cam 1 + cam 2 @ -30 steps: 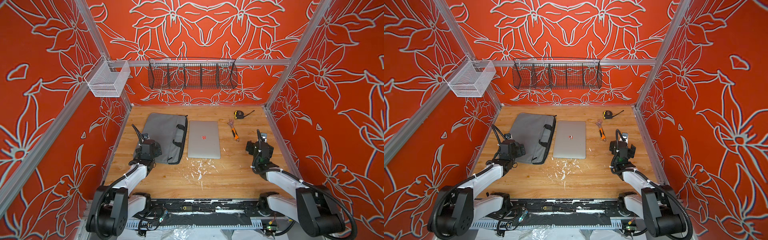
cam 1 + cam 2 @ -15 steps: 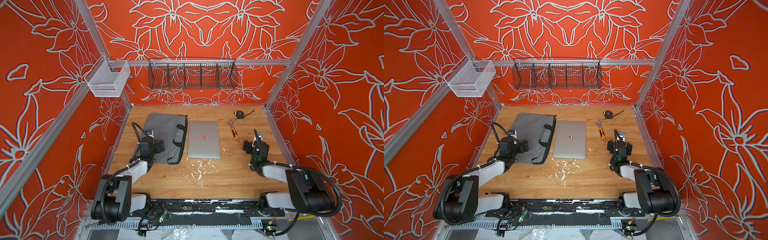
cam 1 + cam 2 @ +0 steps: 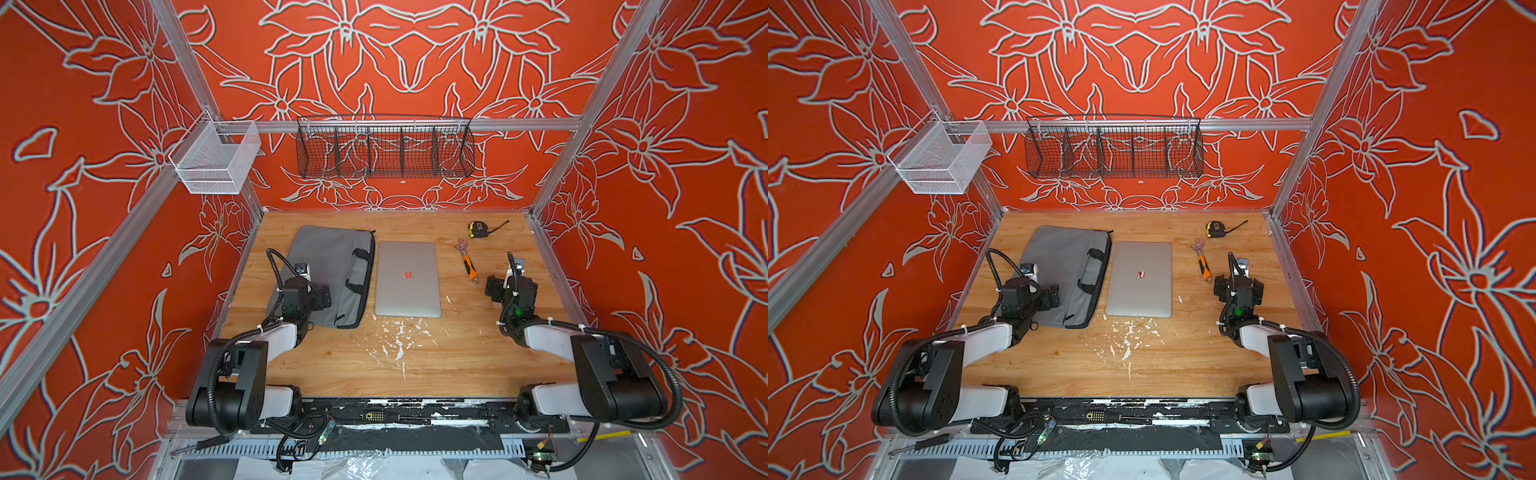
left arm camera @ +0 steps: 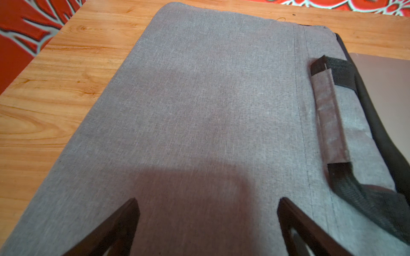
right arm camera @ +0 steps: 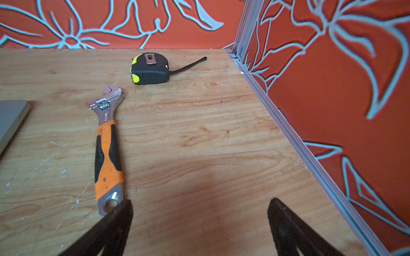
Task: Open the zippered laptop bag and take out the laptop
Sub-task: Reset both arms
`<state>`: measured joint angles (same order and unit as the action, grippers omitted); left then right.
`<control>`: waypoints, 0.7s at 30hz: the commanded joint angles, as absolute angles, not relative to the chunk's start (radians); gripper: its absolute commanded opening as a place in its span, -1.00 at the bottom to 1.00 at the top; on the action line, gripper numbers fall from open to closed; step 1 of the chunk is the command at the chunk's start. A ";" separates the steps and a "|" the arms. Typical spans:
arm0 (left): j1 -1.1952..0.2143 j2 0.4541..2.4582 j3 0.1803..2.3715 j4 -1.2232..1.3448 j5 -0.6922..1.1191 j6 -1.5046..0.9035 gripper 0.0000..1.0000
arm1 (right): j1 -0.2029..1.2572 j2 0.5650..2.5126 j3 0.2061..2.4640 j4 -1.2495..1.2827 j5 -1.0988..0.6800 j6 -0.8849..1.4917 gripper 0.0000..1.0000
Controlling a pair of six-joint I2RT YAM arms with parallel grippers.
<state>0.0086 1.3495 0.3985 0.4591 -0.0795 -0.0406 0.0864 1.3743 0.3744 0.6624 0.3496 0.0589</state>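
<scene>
Laptop bag (image 3: pixel 328 270) lies flat on the far left part of the wooden table (image 3: pixel 415 365). The bag is grey, with black handles on its right side. The laptop (image 3: pixel 407 278) is out of the bag. It lies flat and shut on the table, just right of the bag, with a small red mark in the middle of its lid.

The left gripper (image 4: pixel 207 199) is over the near part of the bag. Its two fingers are wide apart with nothing between them. The right gripper (image 5: pixel 200 200) is over bare table on the right side, fingers wide apart too, holding nothing. A wrench (image 5: pixel 107 150) with an orange and black handle lies just beside its left finger. A black and yellow tape measure (image 5: pixel 149 68) sits farther back, near the far right corner.
</scene>
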 commanded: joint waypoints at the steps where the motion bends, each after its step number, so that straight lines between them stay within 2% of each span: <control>1: 0.015 1.348 0.411 0.490 -0.066 -0.024 0.94 | 0.082 1.381 0.391 0.652 0.329 0.039 0.95; 21: 0.019 1.355 0.419 0.481 -0.057 -0.025 0.94 | 0.084 1.381 0.390 0.653 0.329 0.039 0.95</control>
